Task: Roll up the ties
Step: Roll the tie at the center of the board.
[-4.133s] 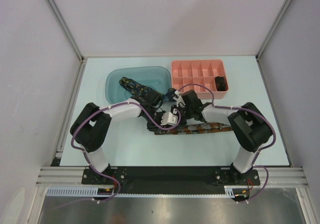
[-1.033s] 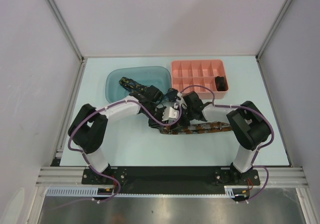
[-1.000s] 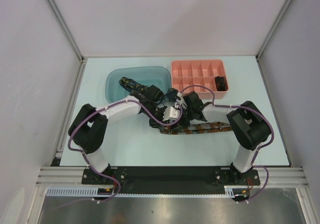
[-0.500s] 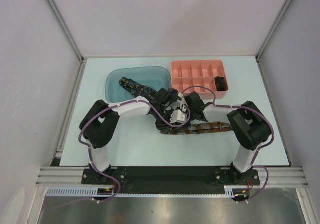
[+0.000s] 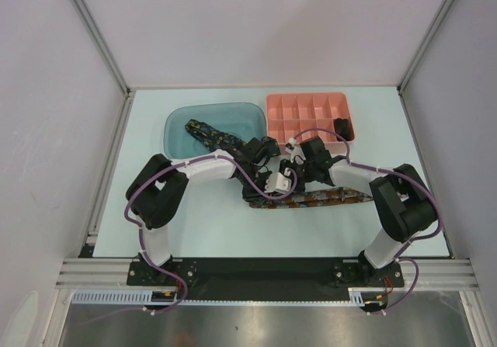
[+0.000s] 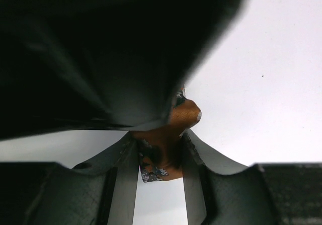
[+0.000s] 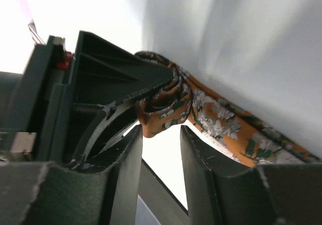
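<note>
Orange tie (image 6: 177, 115), flecked with white, sits pinched between the fingers of the left claw (image 6: 160, 152) in the left wrist view. That claw is clamped on the rolled end. A dark blurred mass, probably the other arm, fills the upper frame.

From the right wrist, the right claw (image 7: 160, 144) stands with its jaws apart and only bare table between them. The small coil sits just past its tips, with the left claw's ribbed finger against it and the flat length trailing off to the right. 1 second ago this claw was closed at the coil, so it has just let go.

From above, both arms meet at mid-table (image 5: 194, 223) over the tie's left end, and its unrolled length lies flat toward the right. The right elbow has swung outward in the last 0.5 seconds. A navy tie (image 5: 208, 133) lies in the tub (image 5: 250, 114) behind. 1 dark bundle (image 5: 342, 126) sits in a right-hand compartment of the tray (image 5: 311, 96).

We read this as a re-grip between turns. The left claw holds the coil so it cannot spring open, and the right is free to re-grip and turn again. Only a few turns look wound, so most of this tie and the whole navy tie remain to be rolled.
</note>
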Tool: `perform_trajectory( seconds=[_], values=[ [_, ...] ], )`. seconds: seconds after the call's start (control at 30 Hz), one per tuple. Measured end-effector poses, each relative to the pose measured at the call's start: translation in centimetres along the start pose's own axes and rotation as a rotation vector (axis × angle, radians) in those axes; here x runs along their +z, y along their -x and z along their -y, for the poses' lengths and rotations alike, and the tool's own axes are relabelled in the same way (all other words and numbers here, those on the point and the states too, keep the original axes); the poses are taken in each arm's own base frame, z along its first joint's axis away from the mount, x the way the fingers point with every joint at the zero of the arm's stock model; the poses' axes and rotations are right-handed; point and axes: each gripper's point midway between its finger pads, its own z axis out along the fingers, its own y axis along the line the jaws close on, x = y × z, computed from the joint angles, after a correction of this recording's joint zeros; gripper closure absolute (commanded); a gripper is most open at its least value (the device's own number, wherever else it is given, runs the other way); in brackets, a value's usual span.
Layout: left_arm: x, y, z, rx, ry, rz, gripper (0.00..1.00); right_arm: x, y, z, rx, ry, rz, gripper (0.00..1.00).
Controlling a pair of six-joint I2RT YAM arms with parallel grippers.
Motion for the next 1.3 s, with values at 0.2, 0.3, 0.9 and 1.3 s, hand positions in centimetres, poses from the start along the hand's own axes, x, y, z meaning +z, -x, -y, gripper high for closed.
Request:
perform_trajectory(
  seconds=[0.2, 0.3, 0.9, 1.3],
  values=[
    [0.0, 0.0, 0.0, 0.006, -0.001, -0.001, 0.56, 0.6, -0.6, -0.1, 0.018, 0.012, -0.024, 0.63],
    [0.0, -0.1, 0.0, 0.005, 0.001, -0.005, 0.53, 1.0, -0.6, -0.2, 0.025, 0.026, -0.028, 0.71],
    [-2.1, -1.7, -0.6, -0.087, 0.056, 0.019, 0.23, 1.4, -1.3, 3.5, 0.027, -0.08, -0.051, 1.0],
    [-1.9, 1.0, -0.4, -0.079, 0.034, 0.085, 0.23, 1.7, -1.2, 4.3, 0.006, -0.115, -0.076, 1.0]
  ],
)
